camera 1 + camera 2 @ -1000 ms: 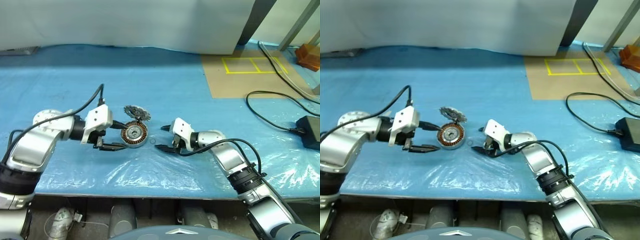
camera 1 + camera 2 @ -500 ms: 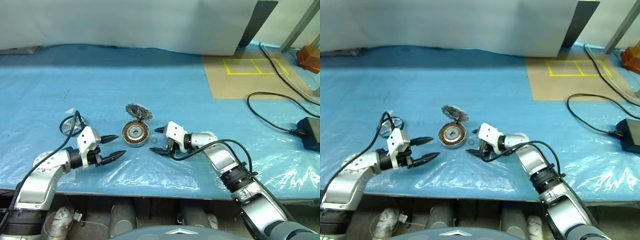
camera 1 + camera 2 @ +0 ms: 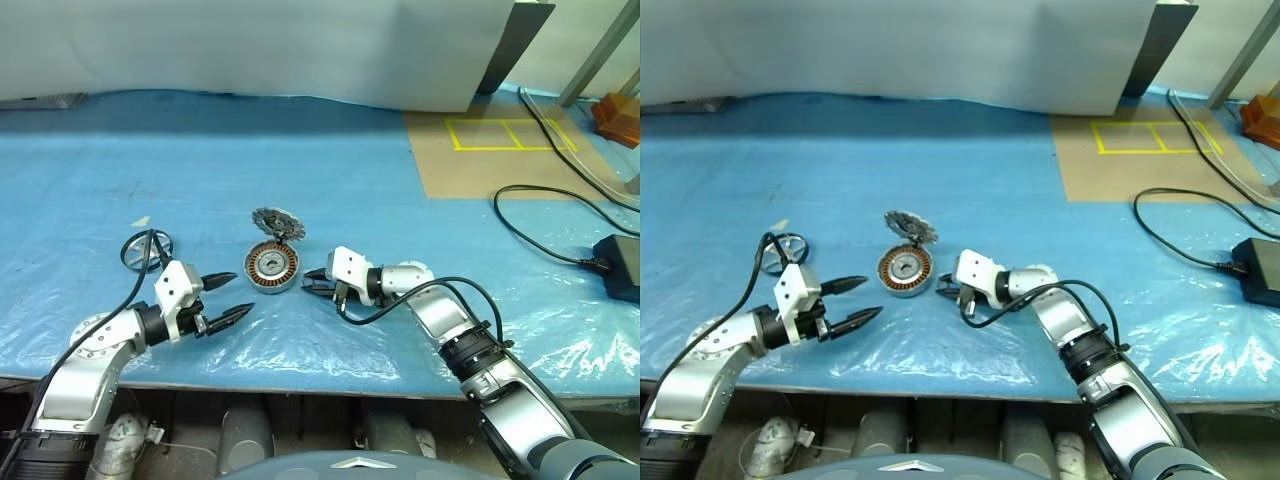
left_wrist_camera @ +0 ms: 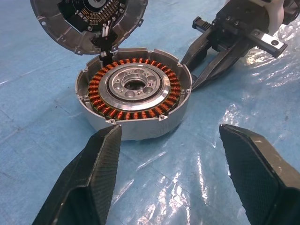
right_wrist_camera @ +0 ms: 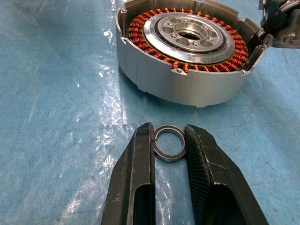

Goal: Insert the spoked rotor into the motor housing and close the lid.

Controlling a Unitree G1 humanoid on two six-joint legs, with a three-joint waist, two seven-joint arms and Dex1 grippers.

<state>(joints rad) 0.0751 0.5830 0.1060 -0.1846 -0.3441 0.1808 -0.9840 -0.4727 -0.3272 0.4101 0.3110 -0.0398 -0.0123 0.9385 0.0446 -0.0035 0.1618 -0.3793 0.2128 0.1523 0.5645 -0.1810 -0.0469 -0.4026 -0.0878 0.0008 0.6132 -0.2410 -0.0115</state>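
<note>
At sheet centre: your motor housing (image 3: 272, 267) sits upright and open-topped, copper windings ringing a silver hub, nothing seated in it.
Behind the housing: its lid stands propped on edge, tilted, touching the rear rim. The left wrist view shows short wires running from it down to the housing, so it is not yet closed.
Beside the housing, right-arm side: a small metal ring (image 5: 169, 143) lies flat on the sheet, near the housing wall but apart from it.
Right gripper (image 3: 312, 281): drawn narrow about that ring, with both fingers (image 5: 140, 178) looking to touch its sides. It rests low on the sheet.
Left gripper (image 3: 240, 292): spread wide and holding nothing. It points at the housing from the near side without touching it.
Underlay: blue sheet (image 3: 400, 150) with a glossy, wrinkled plastic film (image 3: 300, 345) over it.
Hazard, ring: you have a thin, slick part pinched at the fingertips, so a skewed lift could pop it out.
Hazard, housing: nothing braces it, so a knock from your right fingers would likely slide it on the film.
Hazard, lid: it only leans, so shifting the housing could topple it or tug the wires.
</note>
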